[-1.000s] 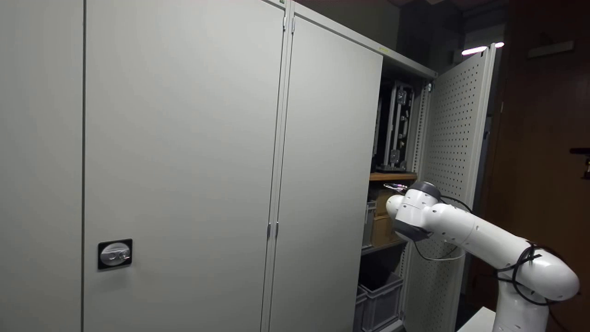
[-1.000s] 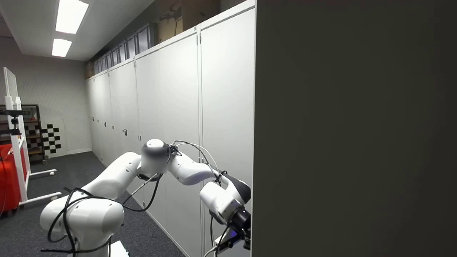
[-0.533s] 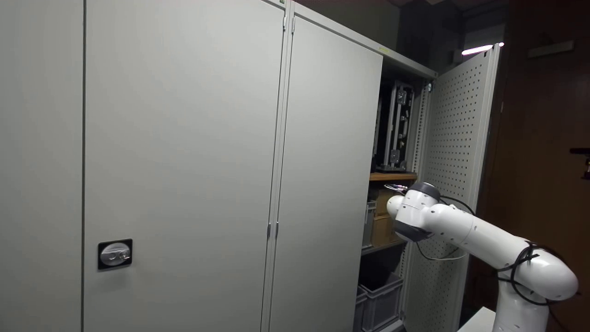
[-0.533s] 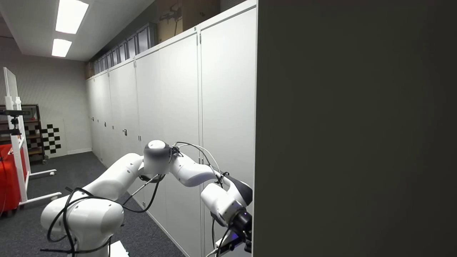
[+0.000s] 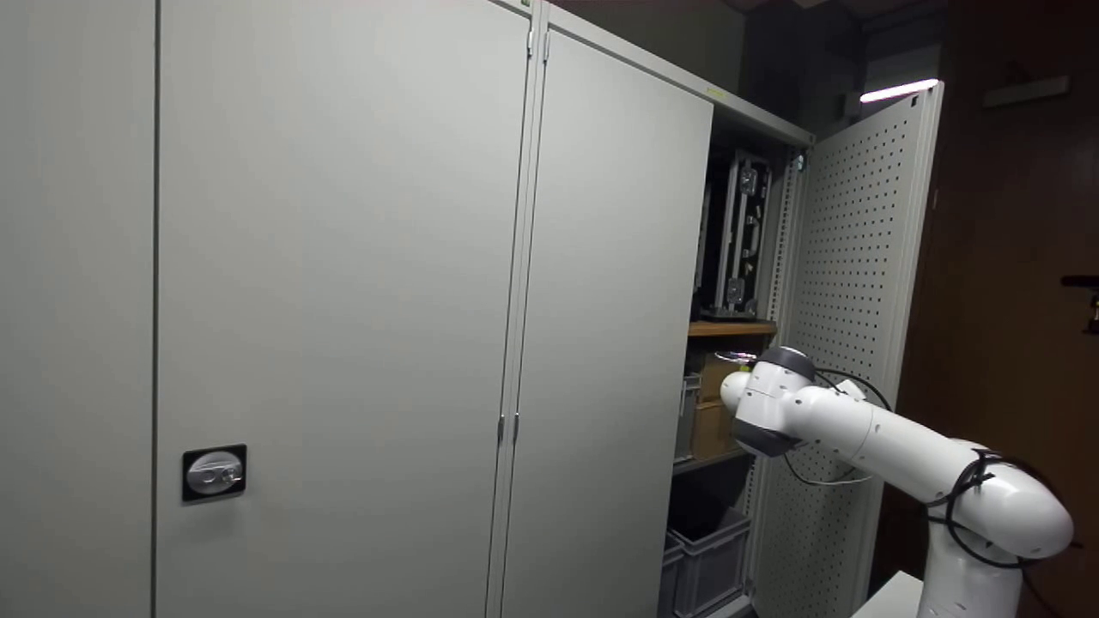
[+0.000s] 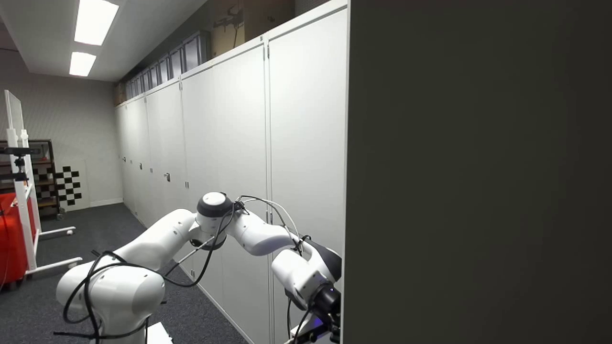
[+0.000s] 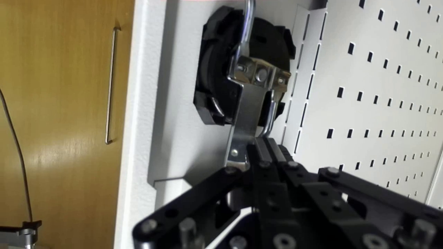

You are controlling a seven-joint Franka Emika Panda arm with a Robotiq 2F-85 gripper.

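My gripper (image 7: pixel 265 140) is shut in the wrist view, its fingertips pressed together with nothing seen between them. Just beyond the tips is a black latch mechanism with a metal plate (image 7: pixel 247 103) and a bent metal rod (image 7: pixel 271 119). Whether the tips touch the rod or plate I cannot tell. This latch sits on the inner side of the open cabinet door (image 7: pixel 367 114), whose perforated panel fills the right. In an exterior view the same door (image 5: pixel 859 232) stands wide, behind the arm. As a dark panel, the door (image 6: pixel 478 167) hides my fingertips in an exterior view.
Cabinet shelves hold boxes (image 5: pixel 711 429) and a grey crate (image 5: pixel 714 562). A closed cabinet door (image 5: pixel 618 283) adjoins the opening. Beyond the door edge (image 7: pixel 138 103) is a wooden surface (image 7: pixel 69 86) with a metal handle (image 7: pixel 110 86). Cables (image 6: pixel 201 272) hang along the arm.
The perforated door has swung further outward, its free edge shifting right in both exterior views. The arm has moved along with it and its elbow has sunk slightly. The gripper stays shut.
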